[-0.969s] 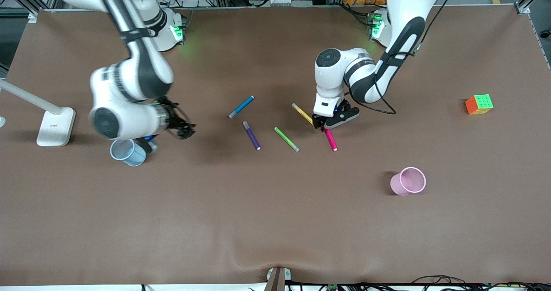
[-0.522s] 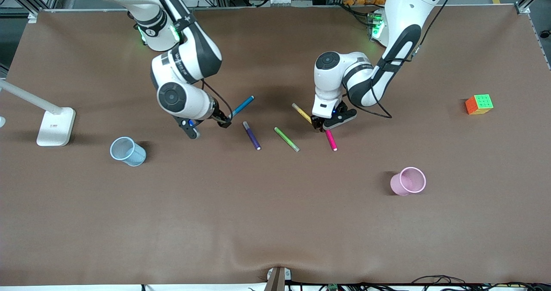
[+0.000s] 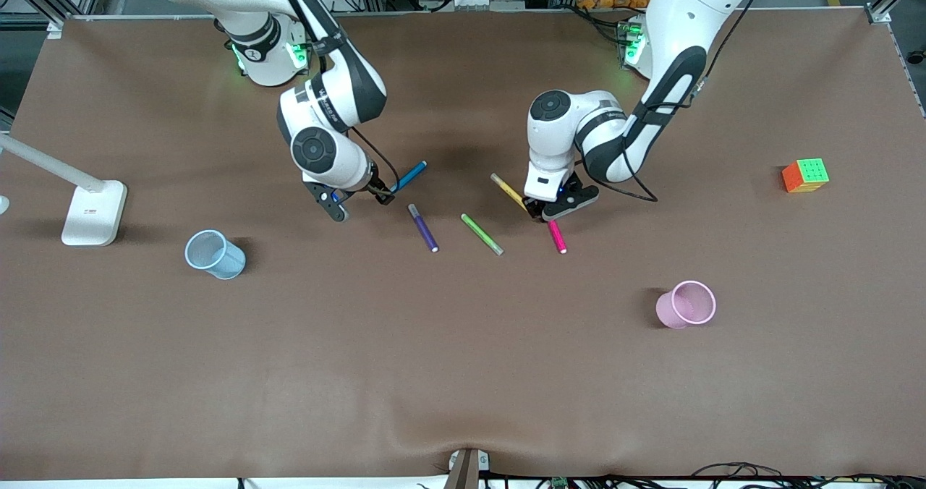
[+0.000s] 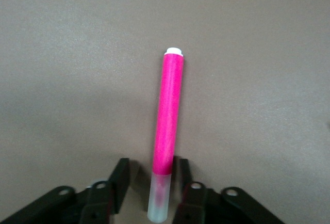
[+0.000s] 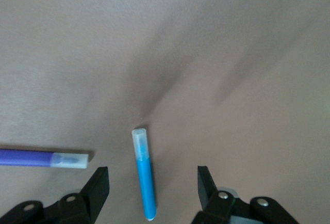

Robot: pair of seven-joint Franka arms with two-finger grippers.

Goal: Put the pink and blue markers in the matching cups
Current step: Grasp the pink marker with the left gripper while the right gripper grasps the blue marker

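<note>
Step in hand: both arms at the pick, neither marker off the table yet.

Left gripper (image 4: 151, 185): I have it low over the pink marker (image 4: 167, 121). The fingers (image 4: 119, 175) stand narrow, one on each side of the marker where the pink body meets its pale cap; a sliver of gap shows on either side, so I judge the grip not yet made. The rest of the body runs straight out ahead of the fingertips, flat on the table (image 3: 463, 373).

Right gripper (image 5: 153, 185): fingers wide apart, holding nothing. The blue marker (image 5: 144, 175) lies between them, well clear of both pads, its pale cap pointing away from the fingertips. The purple pen (image 5: 44, 158) lies crosswise just outside one finger.

Pink cup (image 3: 687, 304): upright, well apart from the left gripper's fingers. Blue cup (image 3: 215, 254): upright, well apart from the right gripper's fingers.

Green pen (image 3: 482, 234), yellow pen (image 3: 508, 190): not wanted; the yellow one's end sits close beside the left gripper.

Next move, as I judge it: finish closing on pink, then lift. Lower and close on blue, keeping clear of the purple pen.
</note>
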